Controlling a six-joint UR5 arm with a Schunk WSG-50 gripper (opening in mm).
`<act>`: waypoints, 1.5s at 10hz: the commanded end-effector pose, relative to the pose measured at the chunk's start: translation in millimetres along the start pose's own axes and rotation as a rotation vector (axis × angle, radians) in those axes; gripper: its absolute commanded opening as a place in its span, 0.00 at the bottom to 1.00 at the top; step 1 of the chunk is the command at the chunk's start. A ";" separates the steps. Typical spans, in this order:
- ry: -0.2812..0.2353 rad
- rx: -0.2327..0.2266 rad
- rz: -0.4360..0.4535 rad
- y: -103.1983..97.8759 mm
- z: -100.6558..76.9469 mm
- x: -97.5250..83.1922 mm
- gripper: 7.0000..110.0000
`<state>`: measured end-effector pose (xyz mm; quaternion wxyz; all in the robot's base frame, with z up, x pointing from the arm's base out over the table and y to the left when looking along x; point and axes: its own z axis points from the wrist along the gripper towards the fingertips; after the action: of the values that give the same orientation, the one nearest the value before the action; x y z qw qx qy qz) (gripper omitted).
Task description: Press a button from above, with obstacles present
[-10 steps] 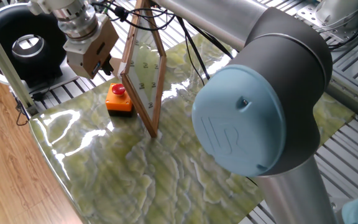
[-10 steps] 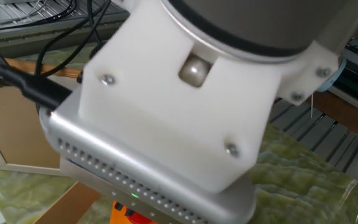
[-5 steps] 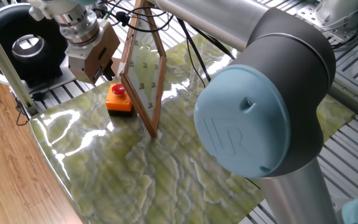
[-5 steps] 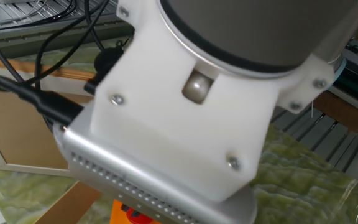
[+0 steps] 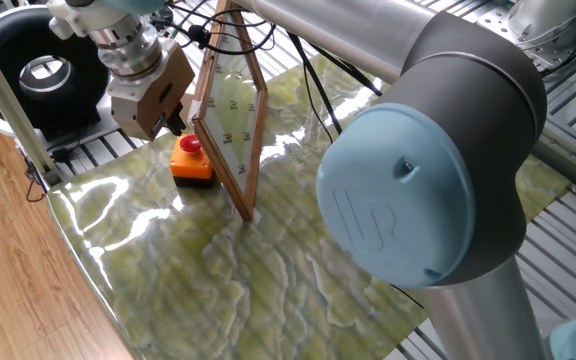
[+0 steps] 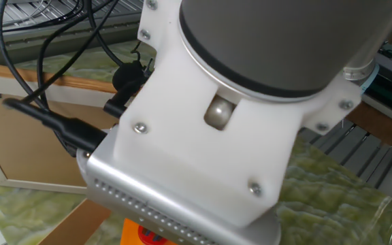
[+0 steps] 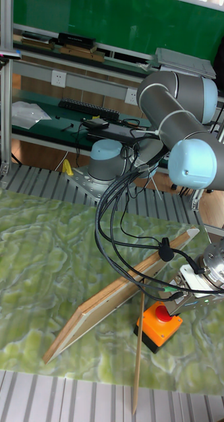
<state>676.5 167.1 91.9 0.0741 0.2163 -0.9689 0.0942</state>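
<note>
The button (image 5: pixel 190 144) is a small red cap on an orange box (image 5: pixel 193 165) that stands on the green marbled mat. Right beside it leans the obstacle, a tall opaque panel in a wooden frame (image 5: pixel 230 110). My gripper (image 5: pixel 175 121) hangs just above and left of the red cap, close to the panel's edge. In the tall fixed view the button (image 7: pixel 163 312) sits under the gripper (image 7: pixel 175 299), with the panel (image 7: pixel 118 293) sloping down to the left. The other fixed view is mostly filled by the gripper's white mount (image 6: pixel 209 136); only a strip of the orange box (image 6: pixel 138 235) shows. No view shows the fingertips clearly.
A black round device (image 5: pixel 43 70) stands at the back left beyond the mat. My arm's large blue-capped joint (image 5: pixel 418 200) fills the right foreground. Black cables (image 7: pixel 125 217) loop down over the panel. A slatted metal surface (image 5: pixel 108 150) borders the mat.
The gripper has shifted a little lower and to the right, closer to the button and the panel's edge. The button and panel have not moved.
</note>
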 end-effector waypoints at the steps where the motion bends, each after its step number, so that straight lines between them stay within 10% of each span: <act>1: -0.001 -0.011 0.005 0.9 2.4 2.2 0.00; 15: 0.004 -0.008 0.021 1.9 -2.5 -0.1 0.00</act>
<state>676.1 166.9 92.5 0.0749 0.2099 -0.9701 0.0957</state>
